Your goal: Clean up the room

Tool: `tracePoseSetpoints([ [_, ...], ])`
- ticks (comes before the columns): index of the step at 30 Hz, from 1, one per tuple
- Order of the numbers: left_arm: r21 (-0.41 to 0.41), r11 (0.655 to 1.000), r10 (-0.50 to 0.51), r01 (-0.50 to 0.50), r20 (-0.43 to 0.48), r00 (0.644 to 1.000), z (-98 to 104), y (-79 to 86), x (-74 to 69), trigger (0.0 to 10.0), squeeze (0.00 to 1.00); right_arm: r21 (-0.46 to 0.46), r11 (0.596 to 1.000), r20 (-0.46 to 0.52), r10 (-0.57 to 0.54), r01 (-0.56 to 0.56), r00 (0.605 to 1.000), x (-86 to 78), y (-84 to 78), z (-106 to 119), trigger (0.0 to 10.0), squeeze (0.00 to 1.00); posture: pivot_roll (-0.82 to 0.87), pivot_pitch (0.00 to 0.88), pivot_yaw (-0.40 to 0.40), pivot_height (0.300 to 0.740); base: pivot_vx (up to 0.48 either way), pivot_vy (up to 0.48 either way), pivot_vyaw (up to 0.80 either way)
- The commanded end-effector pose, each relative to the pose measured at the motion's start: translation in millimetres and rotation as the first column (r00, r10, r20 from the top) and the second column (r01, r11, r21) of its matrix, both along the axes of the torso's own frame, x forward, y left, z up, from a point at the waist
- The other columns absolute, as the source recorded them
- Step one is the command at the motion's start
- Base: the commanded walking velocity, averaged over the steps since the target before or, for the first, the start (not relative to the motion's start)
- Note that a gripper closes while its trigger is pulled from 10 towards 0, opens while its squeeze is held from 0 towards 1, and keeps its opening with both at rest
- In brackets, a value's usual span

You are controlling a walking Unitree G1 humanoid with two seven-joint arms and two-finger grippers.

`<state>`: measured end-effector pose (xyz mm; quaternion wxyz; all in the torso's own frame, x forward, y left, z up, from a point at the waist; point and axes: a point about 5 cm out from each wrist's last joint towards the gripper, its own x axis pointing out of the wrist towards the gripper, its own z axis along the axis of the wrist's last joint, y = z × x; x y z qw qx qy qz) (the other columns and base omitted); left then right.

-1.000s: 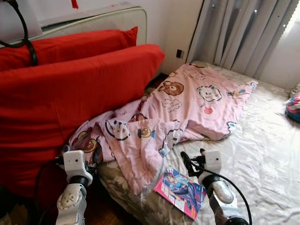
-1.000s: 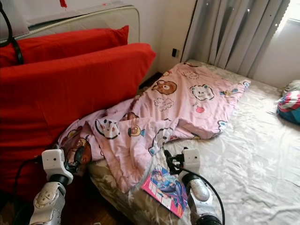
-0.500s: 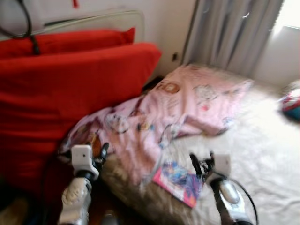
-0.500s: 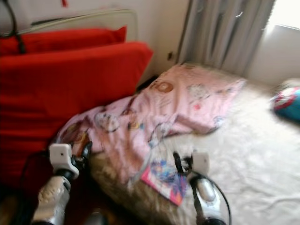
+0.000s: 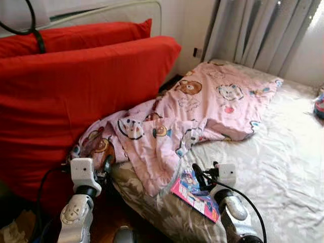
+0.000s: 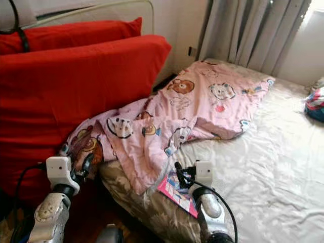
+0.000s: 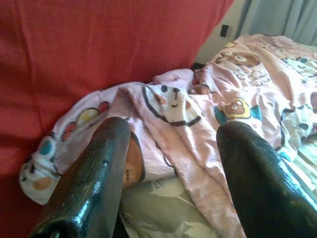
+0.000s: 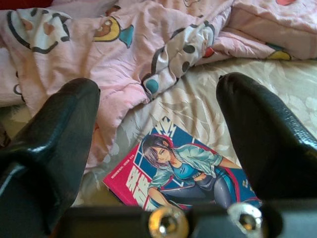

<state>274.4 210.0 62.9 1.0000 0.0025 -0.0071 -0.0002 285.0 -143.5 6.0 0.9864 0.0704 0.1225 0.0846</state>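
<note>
A pink-edged comic book lies flat near the bed's front edge, its cover figure plain in the right wrist view as the comic book. My right gripper hovers just above it, open, one finger on either side in that view. A crumpled pink cartoon-print blanket spreads across the bed, its lower corner draping beside the book. My left gripper is open at the bed's left corner, facing the blanket's bunched end, with nothing between its fingers.
Two big red pillows lean against the headboard on the left. The cream patterned sheet stretches to the right. Grey curtains hang behind. A colourful bundle lies at the far right edge. Dark wooden floor shows below the bed.
The camera has shifted, and the blur of half a second ago is gone. My right gripper now sits closer over the comic book. The left gripper stays by the blanket's end.
</note>
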Motion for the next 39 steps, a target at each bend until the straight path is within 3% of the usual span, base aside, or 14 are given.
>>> tracePoseSetpoints([
  [1,-0.003,1.000,-0.007,0.007,-0.006,1.000,0,-2.6,-1.3,10.0,0.00,-0.004,1.000,0.009,-0.006,0.006,1.000,1.4,-4.0,2,10.0,0.00,0.11,0.103,-0.063,0.641,0.000,0.000,0.00],
  [7,-0.004,1.000,-0.014,0.013,-0.011,1.000,-1,-5.3,-4.9,10.0,0.00,0.000,1.000,0.021,-0.015,0.015,1.000,0.9,-6.5,3,10.0,0.00,0.11,0.124,-0.071,0.641,0.000,0.000,0.00],
  [20,-0.015,1.000,-0.022,0.021,-0.027,0.999,0,-8.9,-4.2,10.0,0.00,-0.001,0.998,-0.004,0.062,-0.062,0.998,4.0,12.8,3,10.0,0.00,0.11,0.142,-0.078,0.641,0.000,0.000,0.00],
  [25,-0.020,0.999,-0.029,0.028,-0.035,0.999,1,-13.0,-2.5,10.0,0.00,-0.009,0.998,-0.010,0.065,-0.065,0.998,3.3,11.0,2,10.0,0.00,0.10,0.142,-0.074,0.607,0.000,0.000,0.00],
  [39,-0.020,0.999,-0.031,0.030,-0.057,0.998,0,-13.9,-4.3,10.0,0.00,0.009,0.997,-0.010,0.074,-0.074,0.997,-0.8,14.7,-1,10.0,0.00,0.11,0.148,-0.068,0.607,0.000,0.000,0.00],
])
